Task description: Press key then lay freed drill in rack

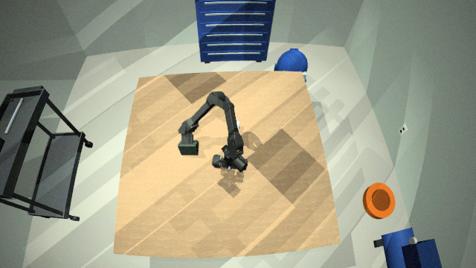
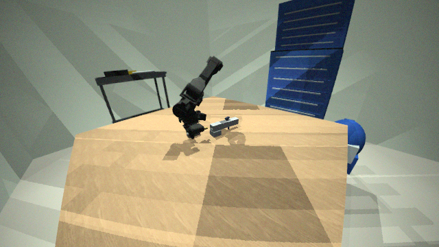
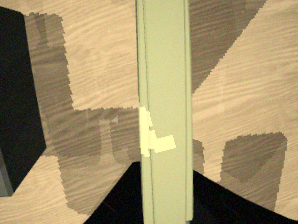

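My gripper (image 2: 203,129) (image 3: 153,169) is shut on the drill (image 3: 165,65), a long pale yellow-green bar running up the wrist view between the black fingers. In the exterior view only its small yellow tip (image 2: 206,128) shows, pointing at the grey holder (image 2: 219,126) with a gap between them. A small dark knob, likely the key (image 2: 227,118), stands on the holder. In the top view the arm covers most of the holder; only a white bit (image 1: 238,125) shows. I cannot make out the rack clearly.
A black block (image 3: 17,100) shows at the left edge of the wrist view, left of the drill. The arm's base (image 1: 188,148) stands on the wooden table (image 1: 167,208). Beyond the table are a cart (image 1: 56,171), blue drawers (image 1: 234,33) and an orange ring (image 1: 367,201).
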Available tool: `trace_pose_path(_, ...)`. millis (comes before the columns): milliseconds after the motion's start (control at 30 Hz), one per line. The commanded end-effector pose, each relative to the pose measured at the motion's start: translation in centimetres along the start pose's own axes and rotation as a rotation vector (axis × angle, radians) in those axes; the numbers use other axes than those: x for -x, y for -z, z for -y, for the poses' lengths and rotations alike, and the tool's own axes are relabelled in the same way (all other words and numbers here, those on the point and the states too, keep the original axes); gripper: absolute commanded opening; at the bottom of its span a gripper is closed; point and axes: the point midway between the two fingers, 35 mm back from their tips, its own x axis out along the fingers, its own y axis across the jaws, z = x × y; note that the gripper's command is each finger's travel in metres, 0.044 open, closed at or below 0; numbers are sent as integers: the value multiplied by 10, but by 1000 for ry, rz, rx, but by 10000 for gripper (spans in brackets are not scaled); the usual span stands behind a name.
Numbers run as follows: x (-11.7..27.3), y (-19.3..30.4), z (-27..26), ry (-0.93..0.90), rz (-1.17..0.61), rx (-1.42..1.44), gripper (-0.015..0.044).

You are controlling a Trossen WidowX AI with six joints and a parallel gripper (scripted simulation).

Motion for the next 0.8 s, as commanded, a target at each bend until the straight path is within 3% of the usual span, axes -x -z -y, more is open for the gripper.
trace_pose_path(0, 3, 0, 0, 0, -5, 6, 0)
trace_pose_path(767, 16, -3, -1, 0, -5, 6, 0)
